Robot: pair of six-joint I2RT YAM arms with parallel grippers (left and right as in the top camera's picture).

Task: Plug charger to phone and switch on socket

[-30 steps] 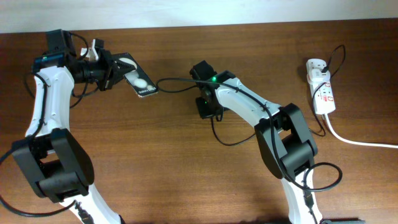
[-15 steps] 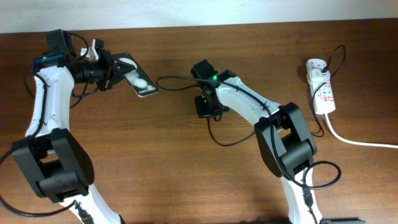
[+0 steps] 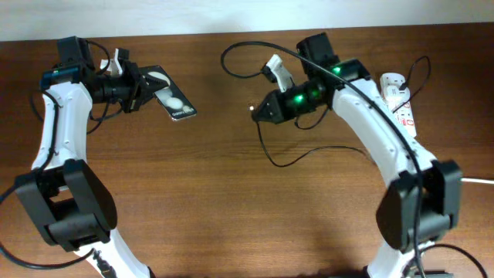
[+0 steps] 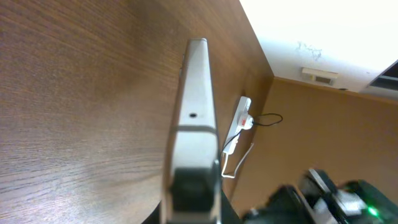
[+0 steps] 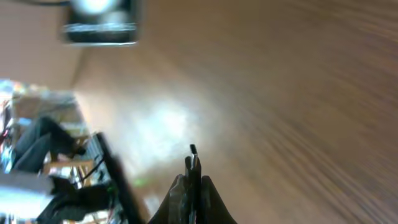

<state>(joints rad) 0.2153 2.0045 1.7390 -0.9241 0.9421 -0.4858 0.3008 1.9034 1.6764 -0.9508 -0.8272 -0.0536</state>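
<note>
At the far left, the left gripper (image 3: pixel 143 90) is clamping tight on one long side of the phone (image 3: pixel 174 103), whose glossy face is turning up two round white reflections while one end is pointing toward the middle of the table (image 3: pixel 216 224). From the left wrist, the phone (image 4: pixel 196 93) is showing edge-on between the fingers (image 4: pixel 189 186); I cannot tell whether it is touching the wood. Further right, well apart from the phone, the right gripper (image 3: pixel 261 113) is pinching closed on the charger (image 3: pixel 272 161), whose connector tip (image 3: pixel 253 109) is poking out past the fingertips toward the phone. The thin black cable is looping across the table below and behind that gripper. At the far right, the socket (image 3: pixel 394 83) is lying near the back edge, partly covered by the right arm (image 3: pixel 378 135), with a black plug (image 3: pixel 400 97) sitting in it.
</note>
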